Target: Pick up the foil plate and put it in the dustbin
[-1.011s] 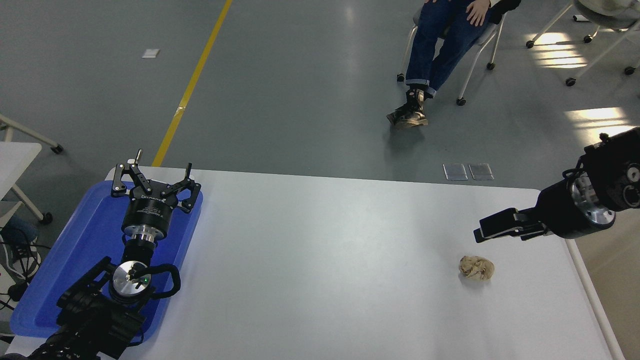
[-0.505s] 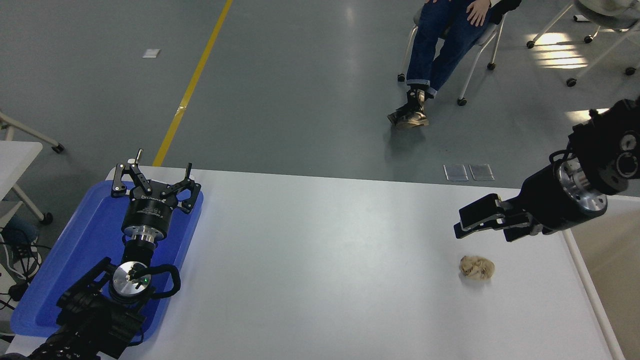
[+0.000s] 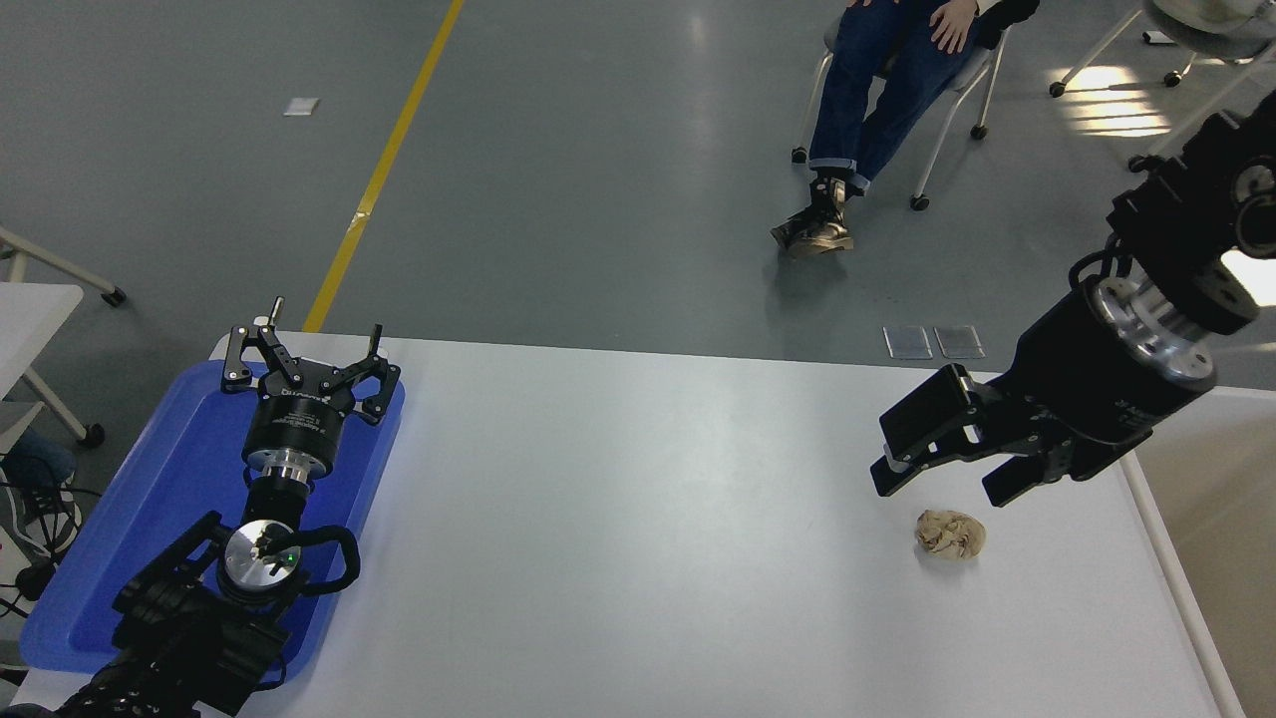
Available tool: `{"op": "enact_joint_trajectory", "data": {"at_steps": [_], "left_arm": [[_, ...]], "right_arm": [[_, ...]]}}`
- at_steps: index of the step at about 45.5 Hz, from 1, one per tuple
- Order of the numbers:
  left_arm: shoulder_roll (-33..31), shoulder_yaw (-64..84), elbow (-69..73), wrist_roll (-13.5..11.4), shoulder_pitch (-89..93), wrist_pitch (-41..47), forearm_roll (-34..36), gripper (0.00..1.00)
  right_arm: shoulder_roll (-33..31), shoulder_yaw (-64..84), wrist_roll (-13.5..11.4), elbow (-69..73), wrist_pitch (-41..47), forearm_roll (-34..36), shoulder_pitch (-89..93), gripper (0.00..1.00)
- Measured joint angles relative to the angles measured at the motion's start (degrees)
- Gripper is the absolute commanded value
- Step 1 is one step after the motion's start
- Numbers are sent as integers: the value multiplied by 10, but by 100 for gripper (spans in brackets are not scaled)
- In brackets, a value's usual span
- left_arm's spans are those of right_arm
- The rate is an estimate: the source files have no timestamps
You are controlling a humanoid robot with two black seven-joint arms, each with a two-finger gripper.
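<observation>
The foil plate is out of view. The dustbin [image 3: 1228, 558] shows only as a strip at the right edge, with a white rim and a beige inside, right beside the table. My right gripper [image 3: 942, 486] is open and empty, with its jaws spread high above and behind a small crumpled beige paper ball [image 3: 950, 534] on the white table [image 3: 638, 519]. My left gripper [image 3: 304, 356] is open and empty, parked over the blue tray [image 3: 150, 519] at the lower left.
A person sits on a wheeled chair [image 3: 957, 90] beyond the table's far side, legs stretched out. Another white table [image 3: 30, 319] stands at the left edge. A yellow line [image 3: 384, 170] runs across the grey floor.
My right arm has swung up and leftward, and its gripper has come over the paper ball with its jaws spread wider. The left arm and the paper ball have not moved.
</observation>
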State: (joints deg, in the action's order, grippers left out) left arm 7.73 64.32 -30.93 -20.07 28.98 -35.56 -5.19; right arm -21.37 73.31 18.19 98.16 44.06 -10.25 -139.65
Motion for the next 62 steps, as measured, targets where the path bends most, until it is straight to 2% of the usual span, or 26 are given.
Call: {"op": "enact_joint_trajectory", "data": {"at_steps": [11, 22, 43, 53, 62], "left_arm": [[0, 0, 0, 0, 0, 0, 0, 100], [0, 0, 0, 0, 0, 0, 0, 100], [0, 0, 0, 0, 0, 0, 0, 100], [0, 0, 0, 0, 0, 0, 0, 100], [0, 0, 0, 0, 0, 0, 0, 100]], "right_arm": [[24, -3, 0, -6, -23, 35, 5, 100], [33, 0, 0, -7, -57, 39, 12, 100], [53, 35, -2, -5, -69, -65, 14, 100], [59, 46, -2, -5, -66, -74, 14, 100], [61, 50, -1, -5, -63, -55, 16, 100]]}}
